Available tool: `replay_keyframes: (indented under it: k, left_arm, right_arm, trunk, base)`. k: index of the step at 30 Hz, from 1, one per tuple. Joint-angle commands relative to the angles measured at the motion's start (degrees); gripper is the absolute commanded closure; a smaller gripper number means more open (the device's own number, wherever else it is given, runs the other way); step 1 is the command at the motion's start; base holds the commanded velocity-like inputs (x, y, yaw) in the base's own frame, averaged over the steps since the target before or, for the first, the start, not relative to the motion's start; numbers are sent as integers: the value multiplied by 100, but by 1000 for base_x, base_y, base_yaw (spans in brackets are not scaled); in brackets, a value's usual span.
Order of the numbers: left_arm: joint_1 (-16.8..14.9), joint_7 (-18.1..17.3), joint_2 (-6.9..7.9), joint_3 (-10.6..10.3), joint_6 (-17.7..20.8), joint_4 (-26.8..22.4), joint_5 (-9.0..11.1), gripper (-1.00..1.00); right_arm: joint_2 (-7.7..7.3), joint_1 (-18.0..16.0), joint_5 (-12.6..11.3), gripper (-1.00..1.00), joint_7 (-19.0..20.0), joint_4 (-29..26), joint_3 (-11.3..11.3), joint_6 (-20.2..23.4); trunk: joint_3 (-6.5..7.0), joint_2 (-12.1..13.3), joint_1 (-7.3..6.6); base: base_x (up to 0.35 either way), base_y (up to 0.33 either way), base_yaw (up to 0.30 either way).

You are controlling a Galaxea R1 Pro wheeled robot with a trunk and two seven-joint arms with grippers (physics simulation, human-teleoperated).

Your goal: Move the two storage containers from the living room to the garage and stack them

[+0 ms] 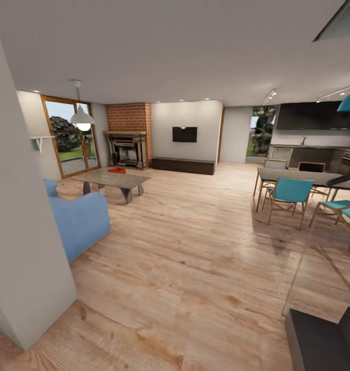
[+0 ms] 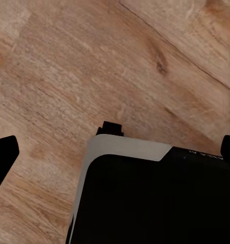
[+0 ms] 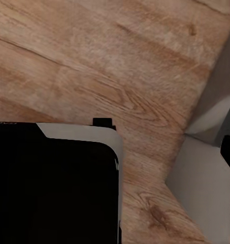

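across the head view, a light wood-plank floor [image 1: 195, 247] is stretching away through an open living room. a small red-orange rectangular container [image 1: 116, 170] is sitting on the floor just behind a grey low table [image 1: 113, 180], well away from the robot; a second one cannot be told apart at this size. a blue sofa [image 1: 80, 219] is standing near that table, partly behind a white wall corner [image 1: 20, 232]. a white pendant lamp [image 1: 82, 119] is hanging above, with a brick fireplace [image 1: 128, 136] and a black wall screen [image 1: 185, 134] along the back wall. a dark dining table [image 1: 309, 178] with teal chairs [image 1: 291, 196] is standing off to the robot's right, and a dark step-like block [image 1: 319, 340] is showing at the lower corner.

looking from the left wrist, the camera is pointing down at wood planks [image 2: 94, 76] and the black, white-edged body of the robot [image 2: 155, 198]. dark fingertips [image 2: 3, 157] of the left gripper [image 2: 117, 152] are sitting far apart at the picture's edges, so the jaws are spread, holding nothing.

looking from the right wrist, planks [image 3: 120, 66], the same dark body [image 3: 54, 188] and a white wall foot [image 3: 206, 193] are showing. one dark fingertip [image 3: 229, 152] of the right gripper is peeking in; i cannot tell how its jaws are standing.
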Motion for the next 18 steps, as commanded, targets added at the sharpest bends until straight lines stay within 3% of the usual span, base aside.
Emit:
replay_keyframes:
  k: [1, 18]
  left_arm:
    - [-5, 14, -1, -51, -14, 1, 43, -100]
    - [-6, 22, -1, -53, -17, 1, 52, -100]
  right_arm:
    - [1, -9, -37, -100, -11, 18, 48, -35]
    - [-17, -9, -38, -100, -11, 18, 39, -41]
  trunk:
    - [-9, -6, 4]
    - [-9, -6, 4]
  base:
    - [323, 0, 0]
    - [323, 0, 0]
